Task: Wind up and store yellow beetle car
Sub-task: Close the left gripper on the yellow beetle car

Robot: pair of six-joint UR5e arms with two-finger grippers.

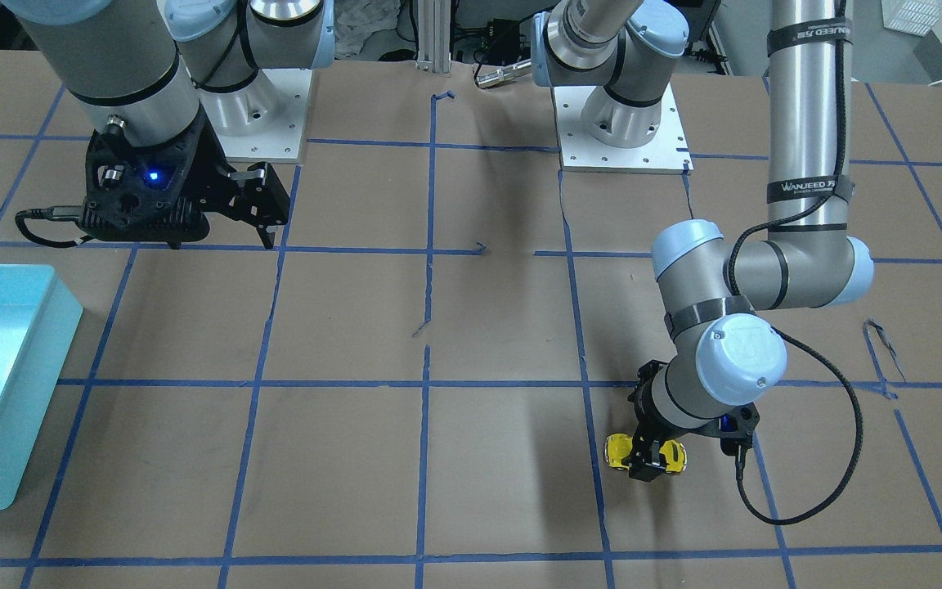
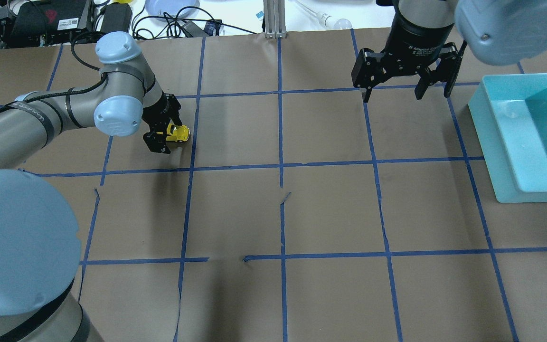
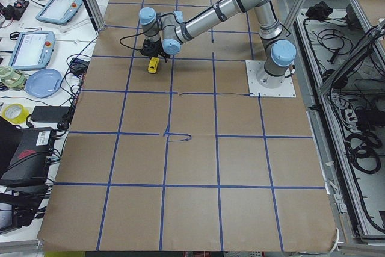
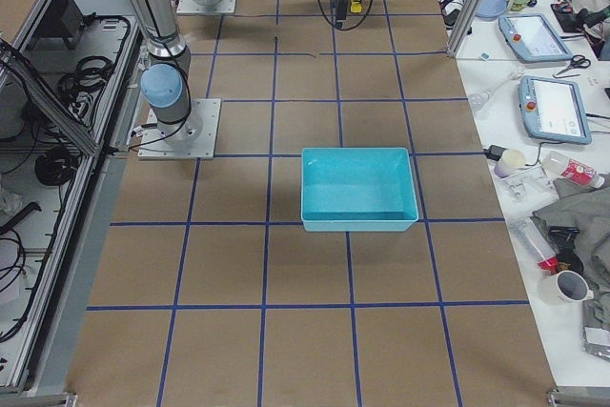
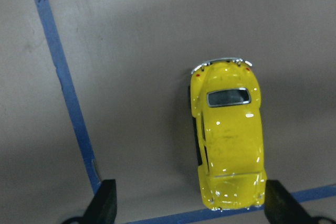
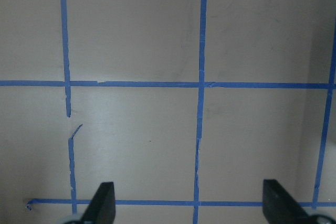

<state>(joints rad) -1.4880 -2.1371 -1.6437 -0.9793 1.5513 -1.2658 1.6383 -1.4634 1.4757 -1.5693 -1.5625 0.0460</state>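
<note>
The yellow beetle car point(image 5: 228, 140) stands on its wheels on the brown paper, with a dark window and silver bumpers. It shows at the table's far left in the overhead view point(image 2: 178, 134) and at the lower right in the front-facing view point(image 1: 616, 451). My left gripper point(image 2: 162, 137) hangs low over it, open, its fingertips point(image 5: 105, 203) wide apart on either side. The car lies nearer the right-hand fingertip, and neither touches it. My right gripper point(image 2: 404, 90) hovers open and empty above the table's right half, with only paper and tape below it point(image 6: 189, 208).
A teal open bin point(image 2: 487, 142) sits on the table's right half, beside my right gripper point(image 1: 254, 204). Blue tape lines grid the brown paper. Beyond the far edge lie cables, tablets and a plate point(image 3: 43, 81).
</note>
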